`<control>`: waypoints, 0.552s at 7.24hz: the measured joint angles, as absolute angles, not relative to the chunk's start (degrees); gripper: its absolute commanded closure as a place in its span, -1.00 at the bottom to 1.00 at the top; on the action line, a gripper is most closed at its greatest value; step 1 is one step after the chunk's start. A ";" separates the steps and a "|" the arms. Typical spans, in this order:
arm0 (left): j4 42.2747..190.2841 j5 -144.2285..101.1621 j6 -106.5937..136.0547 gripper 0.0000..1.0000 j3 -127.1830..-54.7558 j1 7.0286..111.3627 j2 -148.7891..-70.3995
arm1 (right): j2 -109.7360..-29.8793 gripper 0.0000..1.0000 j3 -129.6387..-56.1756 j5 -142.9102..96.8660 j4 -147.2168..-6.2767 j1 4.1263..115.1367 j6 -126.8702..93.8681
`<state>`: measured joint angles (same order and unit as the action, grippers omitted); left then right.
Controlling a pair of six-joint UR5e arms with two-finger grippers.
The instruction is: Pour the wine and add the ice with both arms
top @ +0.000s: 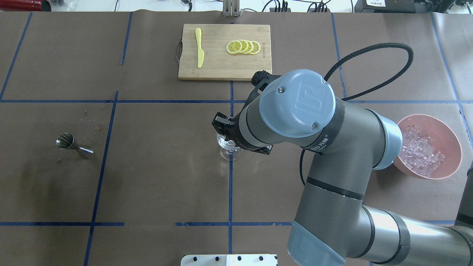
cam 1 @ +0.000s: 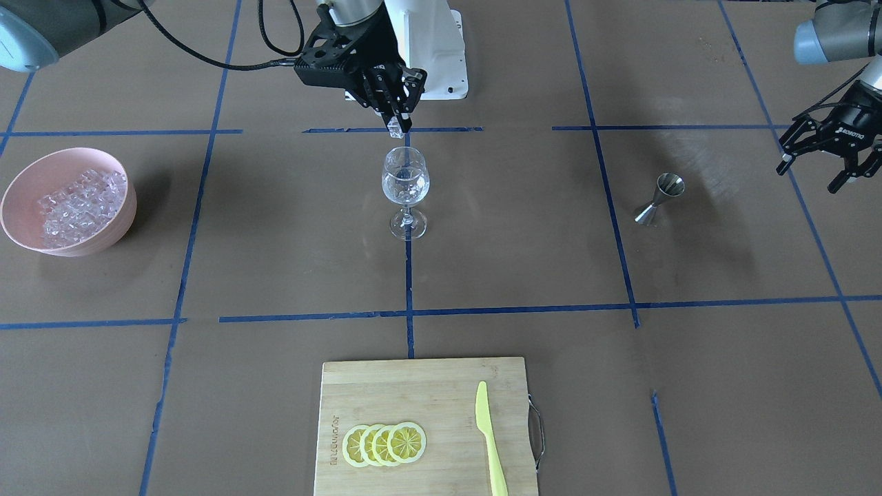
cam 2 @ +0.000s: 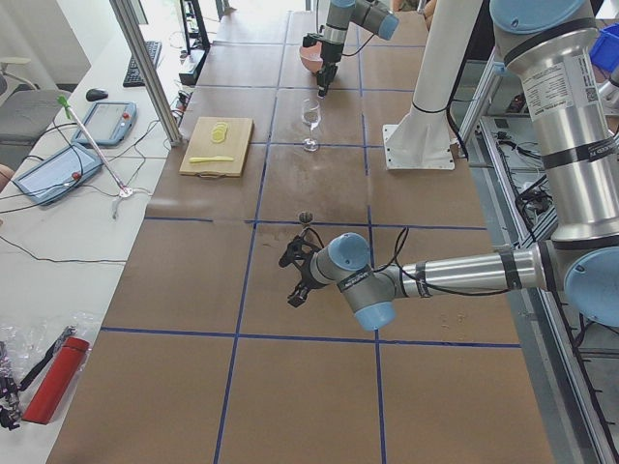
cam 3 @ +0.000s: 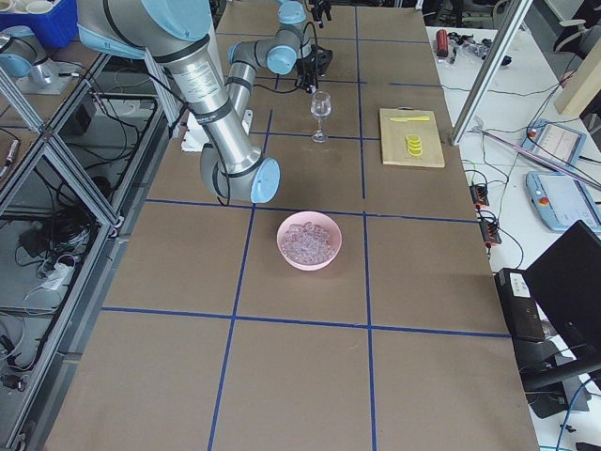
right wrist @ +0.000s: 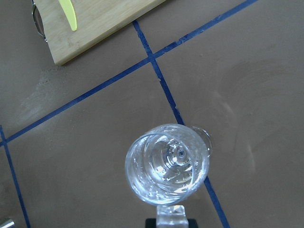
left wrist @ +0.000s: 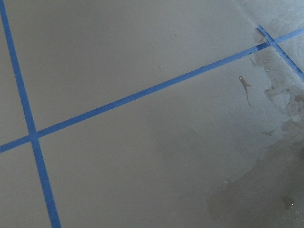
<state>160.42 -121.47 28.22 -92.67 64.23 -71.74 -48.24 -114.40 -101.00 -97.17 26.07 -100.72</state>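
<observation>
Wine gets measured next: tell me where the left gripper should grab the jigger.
Grip the jigger at its narrow waist, coming in level from the side of the left gripper. It seems to stand upright; the cones flaring above and below should keep fingers from slipping.

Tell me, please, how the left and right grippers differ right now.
The right gripper is shut on an ice cube; the left gripper is open and empty. The right gripper hangs over the wine glass; the left gripper hangs near the jigger. Both are raised off the table.
</observation>
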 measured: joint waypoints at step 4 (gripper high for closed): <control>160.75 -121.55 28.30 -1.00 -92.60 64.39 -71.63 | -47.39 -0.98 -110.59 -98.33 -94.49 26.66 -100.44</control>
<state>160.75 -121.55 28.30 -92.60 64.39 -71.63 -47.39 -110.59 -98.33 -94.49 26.66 -100.44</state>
